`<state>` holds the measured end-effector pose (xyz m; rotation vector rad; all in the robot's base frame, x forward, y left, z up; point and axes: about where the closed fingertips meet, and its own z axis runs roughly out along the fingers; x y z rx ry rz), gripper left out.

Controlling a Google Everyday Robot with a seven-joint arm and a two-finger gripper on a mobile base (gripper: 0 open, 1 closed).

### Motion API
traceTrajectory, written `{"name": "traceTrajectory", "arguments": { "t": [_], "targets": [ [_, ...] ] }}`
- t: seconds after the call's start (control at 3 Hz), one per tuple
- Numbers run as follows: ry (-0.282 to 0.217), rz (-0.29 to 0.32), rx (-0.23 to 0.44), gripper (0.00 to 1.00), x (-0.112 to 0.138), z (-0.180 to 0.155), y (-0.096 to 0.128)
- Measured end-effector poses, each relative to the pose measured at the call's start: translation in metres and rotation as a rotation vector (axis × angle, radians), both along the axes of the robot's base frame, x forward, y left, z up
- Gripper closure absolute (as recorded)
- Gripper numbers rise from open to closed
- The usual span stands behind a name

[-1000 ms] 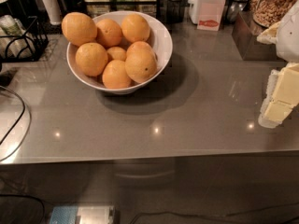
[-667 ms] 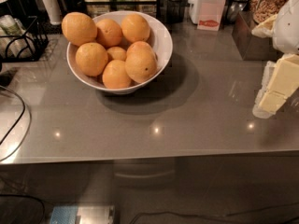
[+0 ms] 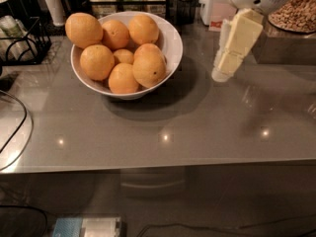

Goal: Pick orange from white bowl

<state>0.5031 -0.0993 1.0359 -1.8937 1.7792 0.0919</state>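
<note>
Claw (image 3: 224,72) hangs above table (image 3: 148,147), right of white bowl (image 3: 173,39), not touching it. How far open: fully; no fruit in it. Orange (image 3: 149,67) lies in bowl, right front of pile, among other oranges (image 3: 97,61).

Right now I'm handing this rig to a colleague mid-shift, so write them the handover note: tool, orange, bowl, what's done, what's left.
Tool: hangs over the grey counter, to the right of the white bowl and apart from it, with nothing in it.
The orange: the one at the front right of the pile, lying in the bowl against the other oranges.
Done: nothing picked yet.
Left: bring the tool over the bowl, grasp the orange and lift it out.
</note>
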Motion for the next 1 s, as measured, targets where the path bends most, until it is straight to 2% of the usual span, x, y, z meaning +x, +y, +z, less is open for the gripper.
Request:
{"name": "traceTrajectory", "arguments": {
  "t": [0.33,0.67,1.0],
  "targets": [
    [-0.024,0.141,0.025,0.00,0.004,0.019,0.058],
    [-0.019,0.235,0.032,0.00,0.014,0.024,0.107],
    [-0.033,0.235,0.038,0.00,0.015,0.026,0.113]
  ]
}}
